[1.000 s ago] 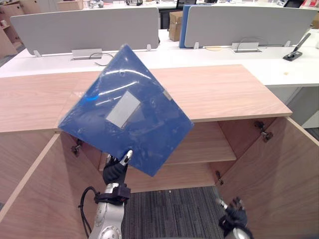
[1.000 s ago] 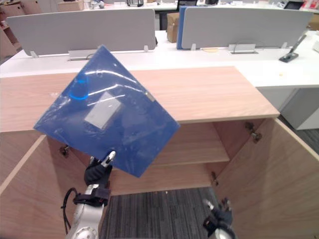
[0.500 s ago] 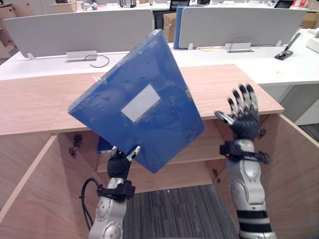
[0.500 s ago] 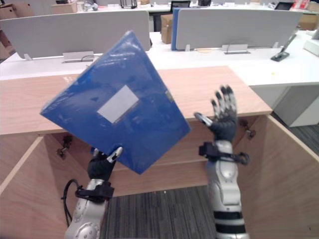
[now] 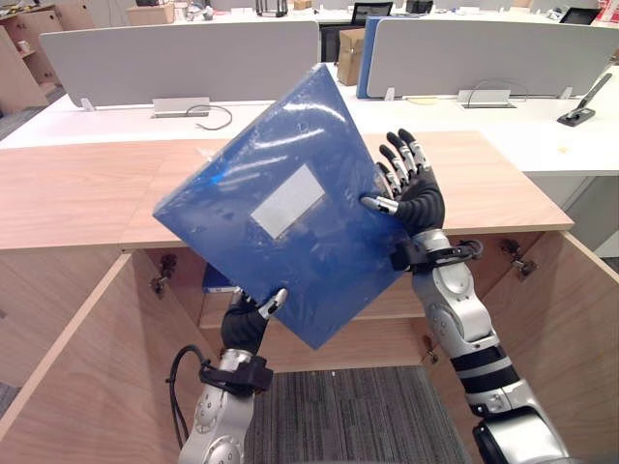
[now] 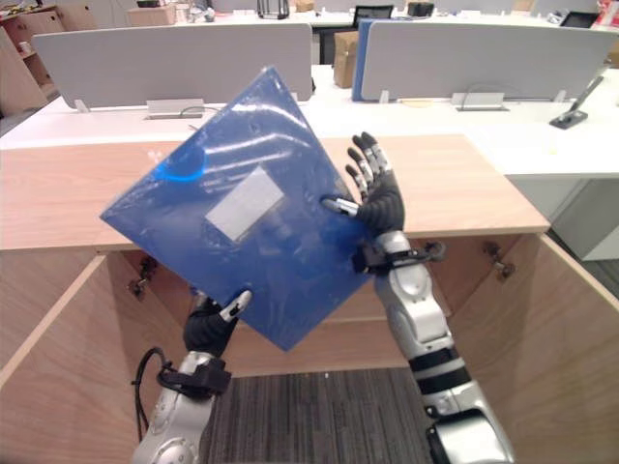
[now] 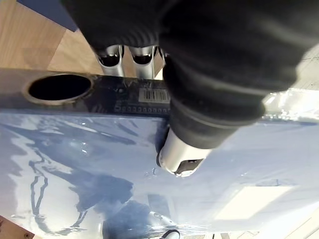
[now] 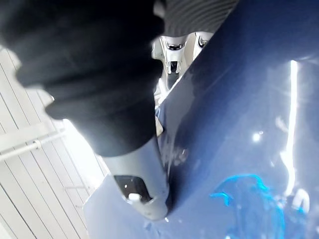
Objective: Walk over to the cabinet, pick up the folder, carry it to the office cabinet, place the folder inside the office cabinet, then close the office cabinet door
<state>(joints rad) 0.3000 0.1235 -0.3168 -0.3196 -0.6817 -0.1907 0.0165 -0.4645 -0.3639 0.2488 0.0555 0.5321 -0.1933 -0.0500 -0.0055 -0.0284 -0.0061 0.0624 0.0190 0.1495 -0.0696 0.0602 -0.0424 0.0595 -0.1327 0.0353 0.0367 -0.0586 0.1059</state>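
Grey desk dividers (image 5: 184, 60) + cardboard box (image 5: 348, 58) in bkgd

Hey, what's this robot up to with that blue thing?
The robot is holding a blue folder up in front of an open wooden cabinet. Its left hand pinches the folder's lower corner, while its right hand steadies the right edge, thumb on the front face and fingers straight. Both cabinet doors stand open, and the folder is not yet inside.
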